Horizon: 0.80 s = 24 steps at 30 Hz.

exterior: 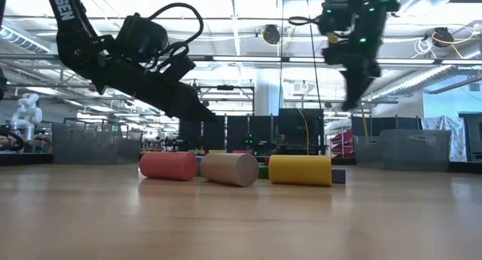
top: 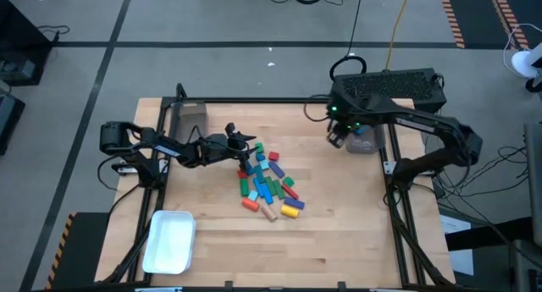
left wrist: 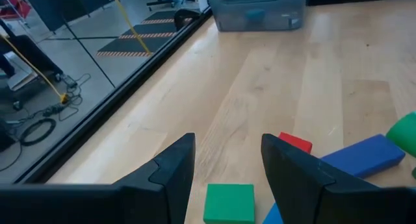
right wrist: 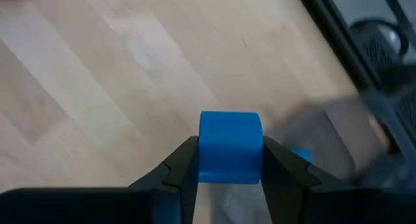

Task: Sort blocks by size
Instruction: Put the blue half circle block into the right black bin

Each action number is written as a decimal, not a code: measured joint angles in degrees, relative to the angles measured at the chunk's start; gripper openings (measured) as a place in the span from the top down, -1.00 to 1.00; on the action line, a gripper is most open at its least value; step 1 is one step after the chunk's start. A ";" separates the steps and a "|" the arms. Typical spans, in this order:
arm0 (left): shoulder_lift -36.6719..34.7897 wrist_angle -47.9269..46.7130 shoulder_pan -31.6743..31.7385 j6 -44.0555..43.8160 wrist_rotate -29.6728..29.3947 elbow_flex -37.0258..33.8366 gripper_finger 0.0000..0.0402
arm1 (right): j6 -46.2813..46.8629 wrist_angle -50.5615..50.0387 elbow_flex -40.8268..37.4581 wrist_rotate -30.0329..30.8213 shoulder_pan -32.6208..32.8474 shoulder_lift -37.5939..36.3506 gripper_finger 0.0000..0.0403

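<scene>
A: At the centre of the high view, the blocks (top: 268, 184) lie in a loose pile on the wooden surface (top: 339, 233). The left gripper (top: 244, 143) sits at the pile's upper-left edge; the right gripper (top: 338, 138) is up at the upper right, well apart from the pile, beside a clear bin (top: 366, 140).

B: And the low view?

A: In the middle of the frame a red cylinder (exterior: 167, 166), a tan cylinder (exterior: 229, 169) and a yellow cylinder (exterior: 300, 170) lie on their sides in a row, the red and tan ones close together. Both arms hang above them.

B: The left wrist view?

A: The left gripper (left wrist: 227, 162) has its fingers (left wrist: 174, 169) spread and empty. A green cube (left wrist: 229, 202) lies on the surface in the gap between them, at the bottom centre. A red block (left wrist: 296, 142) and a blue bar (left wrist: 364, 156) lie just beyond the other finger, lower right.

B: The right wrist view?

A: At the lower centre, the right gripper (right wrist: 229, 160) has its fingers (right wrist: 185, 169) clamped on a blue block (right wrist: 229, 146), one finger against each side, above the surface.
</scene>
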 joint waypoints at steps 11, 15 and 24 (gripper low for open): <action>0.00 2.31 0.00 -0.43 0.18 0.00 0.10 | 3.34 -0.76 -13.79 -0.16 -8.18 -5.20 0.40; 0.00 3.54 0.00 -0.21 0.25 0.02 0.10 | 3.32 2.89 -18.17 -0.38 -9.56 -5.20 0.40; 0.00 4.24 0.00 -0.01 0.25 0.02 0.10 | 2.28 4.96 -19.35 -1.68 -12.43 -2.99 0.40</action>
